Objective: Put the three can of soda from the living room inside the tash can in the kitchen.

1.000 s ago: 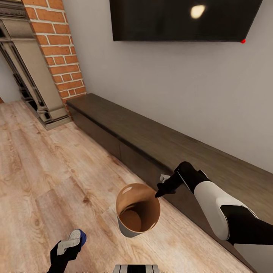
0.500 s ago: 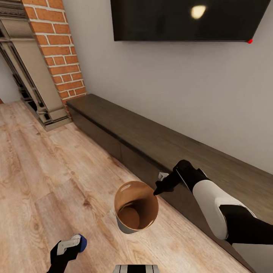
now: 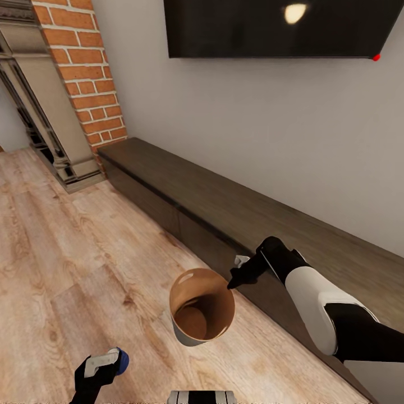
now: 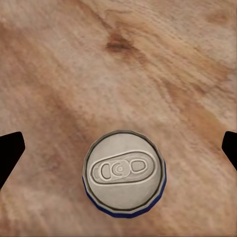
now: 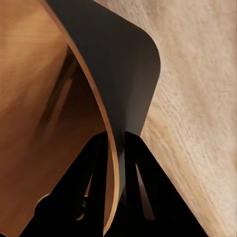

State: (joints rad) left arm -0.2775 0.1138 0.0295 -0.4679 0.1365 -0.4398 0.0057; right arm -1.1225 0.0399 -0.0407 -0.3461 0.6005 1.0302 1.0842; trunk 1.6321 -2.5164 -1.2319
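Note:
A dark blue can of soda (image 4: 123,171) with a grey top stands upright on the wood floor. My left gripper (image 4: 123,143) hangs over it, open, with one black fingertip far out on each side of it. In the head view the can of soda (image 3: 122,361) peeks out beside the left gripper (image 3: 104,359) at the bottom left. My right gripper (image 3: 231,285) is shut on the rim of the brown tash can (image 3: 188,276), which hangs tilted above the floor. The right wrist view shows the fingers (image 5: 101,163) pinching the tash can's wall (image 5: 123,74).
A long dark low cabinet (image 3: 224,207) runs along the wall just behind my right arm. A black TV (image 3: 275,28) hangs above it. A brick fireplace (image 3: 84,73) stands at the far left. Bare wood floor (image 3: 67,252) spreads to the left.
The whole view has shifted slightly, so the camera moved. The left gripper has dropped a little beside the blue can. The right gripper still holds the tash can.

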